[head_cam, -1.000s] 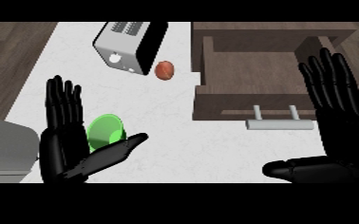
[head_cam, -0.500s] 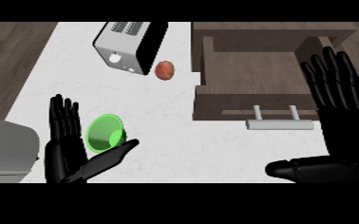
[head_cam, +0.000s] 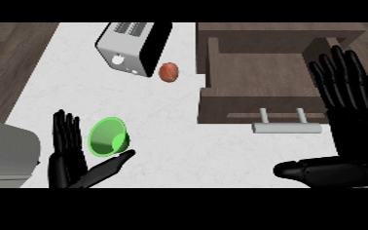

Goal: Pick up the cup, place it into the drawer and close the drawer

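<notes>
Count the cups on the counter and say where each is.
1. A green cup lies at the counter's lower left, between the fingers and thumb of the open left hand. The drawer looks empty.

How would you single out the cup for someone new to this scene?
Start at the white counter and look to its lower left, just beside the open left hand. The cup lies there, the only bright green thing, far from the toaster and the small reddish-brown ball.

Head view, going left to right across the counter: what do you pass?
Left hand → green cup → toaster → reddish-brown round thing → open drawer → right hand.
</notes>
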`<action>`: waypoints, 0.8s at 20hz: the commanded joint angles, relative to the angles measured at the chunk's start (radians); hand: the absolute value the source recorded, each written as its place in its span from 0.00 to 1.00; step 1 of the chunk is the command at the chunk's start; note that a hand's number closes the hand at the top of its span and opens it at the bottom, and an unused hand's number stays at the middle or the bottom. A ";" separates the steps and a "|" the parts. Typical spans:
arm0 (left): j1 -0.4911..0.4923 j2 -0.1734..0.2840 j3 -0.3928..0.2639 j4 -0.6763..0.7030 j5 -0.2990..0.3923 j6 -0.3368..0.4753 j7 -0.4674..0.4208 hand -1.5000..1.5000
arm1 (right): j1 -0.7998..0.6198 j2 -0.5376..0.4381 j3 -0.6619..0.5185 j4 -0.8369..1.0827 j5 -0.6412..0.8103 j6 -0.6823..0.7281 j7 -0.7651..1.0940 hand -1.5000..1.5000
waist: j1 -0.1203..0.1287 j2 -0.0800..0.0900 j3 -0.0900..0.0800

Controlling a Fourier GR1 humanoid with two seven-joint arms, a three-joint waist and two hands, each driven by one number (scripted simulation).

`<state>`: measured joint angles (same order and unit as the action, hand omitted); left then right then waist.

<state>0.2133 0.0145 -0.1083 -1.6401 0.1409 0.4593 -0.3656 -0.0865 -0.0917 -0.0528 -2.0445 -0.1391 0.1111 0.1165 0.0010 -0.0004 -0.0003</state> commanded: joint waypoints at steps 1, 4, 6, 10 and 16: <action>0.015 -0.003 0.012 0.017 0.011 -0.018 0.008 0.00 | -0.045 0.007 0.012 -0.024 -0.007 -0.021 0.060 0.00 | 0.001 0.000 0.000; -0.070 -0.012 0.051 0.145 0.035 -0.036 -0.045 0.00 | -0.019 0.031 0.044 -0.018 0.042 -0.033 0.024 0.00 | 0.000 0.000 0.000; -0.019 0.010 0.108 0.267 0.115 -0.134 -0.189 0.00 | -0.050 0.004 0.005 -0.016 -0.001 -0.018 0.053 0.00 | 0.001 0.001 0.000; -0.079 -0.010 0.107 0.279 0.079 -0.090 -0.158 0.00 | 0.011 0.044 0.049 0.001 0.041 -0.016 -0.024 0.00 | 0.000 0.000 0.000; -0.107 -0.010 0.160 0.419 0.136 -0.129 -0.274 0.00 | 0.031 0.027 0.049 -0.126 0.013 -0.025 0.108 0.00 | -0.002 0.000 0.000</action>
<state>0.1453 0.0049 0.0007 -1.3159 0.2521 0.3570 -0.5935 -0.0752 -0.0767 -0.0286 -2.1091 -0.1363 0.1040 0.1747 0.0002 -0.0007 0.0006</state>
